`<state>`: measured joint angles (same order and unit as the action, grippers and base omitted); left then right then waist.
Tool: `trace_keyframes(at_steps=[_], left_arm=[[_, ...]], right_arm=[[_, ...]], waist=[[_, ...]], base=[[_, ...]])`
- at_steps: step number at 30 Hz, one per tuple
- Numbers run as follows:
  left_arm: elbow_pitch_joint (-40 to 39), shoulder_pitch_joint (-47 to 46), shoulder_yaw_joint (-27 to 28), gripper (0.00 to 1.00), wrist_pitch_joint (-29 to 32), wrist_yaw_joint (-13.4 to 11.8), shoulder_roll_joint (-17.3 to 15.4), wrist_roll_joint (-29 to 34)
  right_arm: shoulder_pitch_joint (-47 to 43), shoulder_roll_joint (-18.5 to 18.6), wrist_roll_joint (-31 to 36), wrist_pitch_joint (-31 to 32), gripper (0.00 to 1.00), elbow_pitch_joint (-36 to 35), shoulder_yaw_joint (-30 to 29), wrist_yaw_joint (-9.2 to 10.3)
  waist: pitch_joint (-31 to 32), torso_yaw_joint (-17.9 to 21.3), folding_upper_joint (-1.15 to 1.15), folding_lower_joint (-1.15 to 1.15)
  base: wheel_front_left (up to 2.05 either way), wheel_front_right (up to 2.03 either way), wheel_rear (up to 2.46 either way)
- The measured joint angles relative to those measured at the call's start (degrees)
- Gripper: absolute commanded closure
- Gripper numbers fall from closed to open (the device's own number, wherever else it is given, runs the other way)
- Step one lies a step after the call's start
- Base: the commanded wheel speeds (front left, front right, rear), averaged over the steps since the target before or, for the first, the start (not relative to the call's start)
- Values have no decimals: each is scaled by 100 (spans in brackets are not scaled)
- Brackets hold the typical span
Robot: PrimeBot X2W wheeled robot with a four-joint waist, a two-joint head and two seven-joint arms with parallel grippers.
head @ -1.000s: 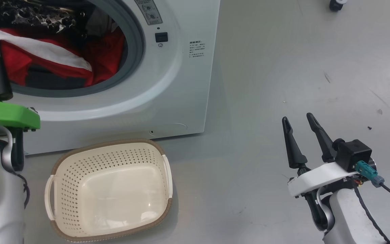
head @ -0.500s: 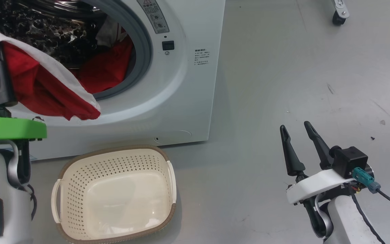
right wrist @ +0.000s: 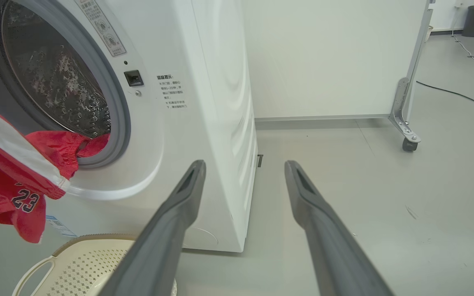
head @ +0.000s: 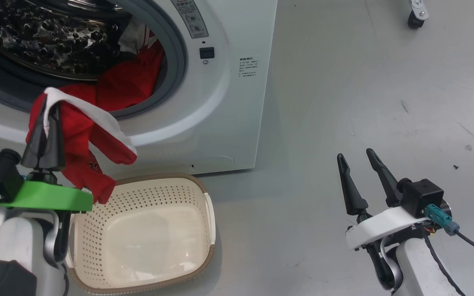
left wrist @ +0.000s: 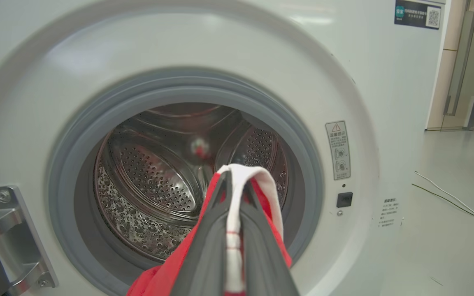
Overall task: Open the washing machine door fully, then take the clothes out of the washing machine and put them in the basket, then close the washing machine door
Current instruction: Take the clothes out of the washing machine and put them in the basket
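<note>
Left gripper (head: 47, 107) pinching a red garment (head: 81, 142) in front of the port; right gripper (head: 354, 158) idling with fingers spread.

I am seeing the left fingers (left wrist: 257, 246) pressing together on the garment's white trim, the red cloth hanging from them above the far-left corner of the basket (head: 198, 257); whether the hem is touching the rim I cannot tell. My green wrist plate is covering the basket's left handle. More clothes (head: 128, 84) are lying across the grey lip of the washing machine (head: 228, 102), partly inside the drum, their far ends lost in shadow. The right gripper is holding nothing, hanging over bare floor (head: 364, 82) well to the machine's right. A caster (head: 416, 18) is getting cut off at the frame's top.
</note>
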<state>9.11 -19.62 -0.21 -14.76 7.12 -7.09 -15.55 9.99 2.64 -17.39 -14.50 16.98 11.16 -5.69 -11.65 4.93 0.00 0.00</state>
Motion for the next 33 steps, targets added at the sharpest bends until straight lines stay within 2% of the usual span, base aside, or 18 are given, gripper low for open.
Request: trace_keyframes(at_steps=[16,33], left_arm=[[933,713,-478,100,66,5,-111,-47],[1863,603,-769,100,460,7,-293,-40]], right_arm=[[15,0,18,0,0,-58,120,-23],[225,1,41,0,0,-190,215,-30]], waist=[[-347,122,0,0],[-1023,462,0,0]], base=[[0,0,0],[0,0,0]])
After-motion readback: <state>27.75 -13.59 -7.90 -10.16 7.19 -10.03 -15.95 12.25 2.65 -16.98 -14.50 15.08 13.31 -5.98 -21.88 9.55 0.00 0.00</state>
